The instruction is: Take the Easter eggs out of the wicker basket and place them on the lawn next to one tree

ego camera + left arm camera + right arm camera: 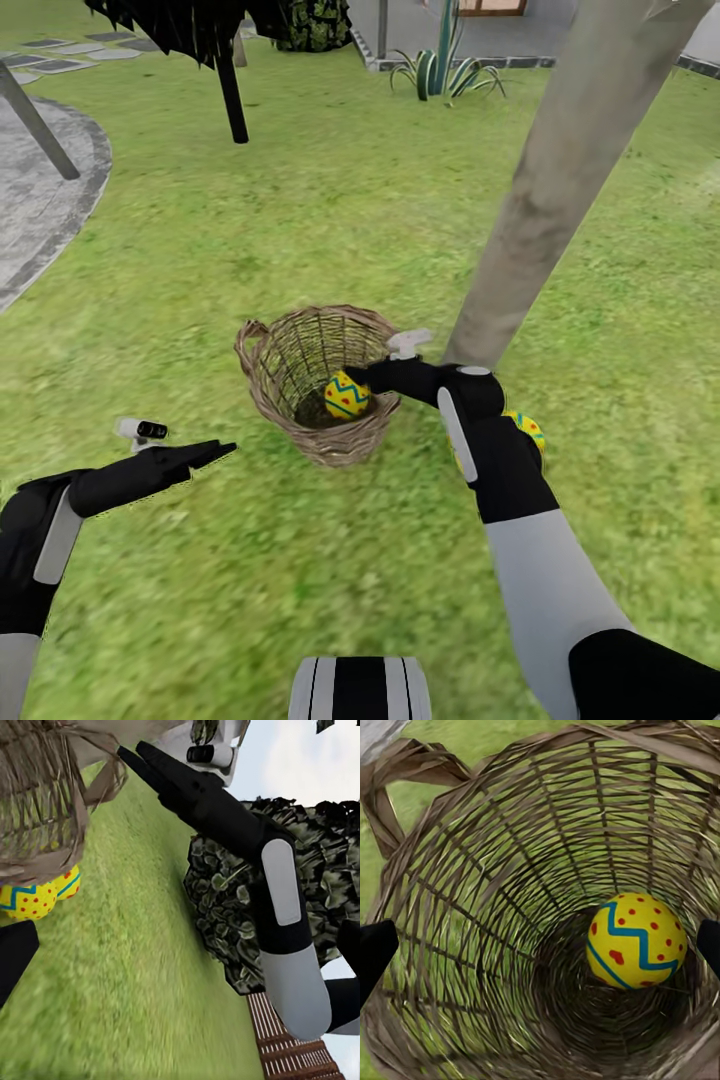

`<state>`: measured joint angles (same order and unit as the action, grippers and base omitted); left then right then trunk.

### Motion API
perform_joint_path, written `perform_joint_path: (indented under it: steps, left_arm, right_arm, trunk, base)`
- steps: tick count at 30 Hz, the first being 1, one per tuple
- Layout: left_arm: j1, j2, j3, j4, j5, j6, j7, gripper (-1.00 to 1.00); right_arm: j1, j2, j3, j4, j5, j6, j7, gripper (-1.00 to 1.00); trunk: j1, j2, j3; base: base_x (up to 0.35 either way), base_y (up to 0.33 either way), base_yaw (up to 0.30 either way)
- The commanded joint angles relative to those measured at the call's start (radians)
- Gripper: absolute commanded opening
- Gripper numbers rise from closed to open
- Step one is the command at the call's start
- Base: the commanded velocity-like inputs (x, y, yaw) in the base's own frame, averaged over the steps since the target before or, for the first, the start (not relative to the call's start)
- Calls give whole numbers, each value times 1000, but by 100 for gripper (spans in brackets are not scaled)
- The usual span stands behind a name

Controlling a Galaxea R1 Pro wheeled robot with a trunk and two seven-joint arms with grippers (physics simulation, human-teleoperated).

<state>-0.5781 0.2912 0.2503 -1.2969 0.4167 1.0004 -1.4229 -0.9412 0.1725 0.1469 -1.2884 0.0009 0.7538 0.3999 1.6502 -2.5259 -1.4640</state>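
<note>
one egg (346, 395) left in the wicker basket (262, 352) as far as i can see, sitting low against the wall on the side nearest the robot. the basket stands upright on the lawn (300, 200) with its mouth facing up, so the opening lines up pretty well with the right arm's reach. the right tool (362, 374) is right at the rim, basically poking over the edge, and the wrist view looks straight down the basket with the egg a bit off to one side of centre. its two fingertips sit wide apart at the edges of that view with nothing between them, so it's spread open and holding nothing. another egg (527, 428) is already out on the grass, peeking from behind the right forearm, close to the foot of the pale tree (560, 180). the third is on the grass beside it, seen in the left wrist view. the left tool (215, 452) hangs over the grass well apart from the basket on its other side, fingers spread wide apart and empty. so the right arm is clearly the nearer one, and my guess is the next move is just pushing deeper along the basket's axis and nudging sideways onto the egg, since it's tucked against the weave.
</note>
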Motion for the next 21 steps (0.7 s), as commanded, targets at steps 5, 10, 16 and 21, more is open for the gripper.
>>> perform_joint_path:
  steps: [5,10,16,21]
  left_arm:
    - [0,0,27,2,2,10,-5,100]
    - [0,0,29,2,3,10,-6,100]
    - [0,4,34,-1,5,10,-11,100]
    - [0,9,115,3,1,10,-7,100]
  right_arm:
    - [-1,0,7,3,0,7,-30,100]
    - [-1,0,8,10,-5,9,-86,100]
    - [-1,2,14,37,-4,16,-137,100]
    - [-10,2,48,101,-8,57,-272,100]
  trunk:
    - [0,0,-1]
    - [0,0,-1]
    - [0,0,-1]
    - [0,0,-1]
  base:
    - [244,221,0]
    - [123,103,0]
    - [11,8,0]
    - [219,0,0]
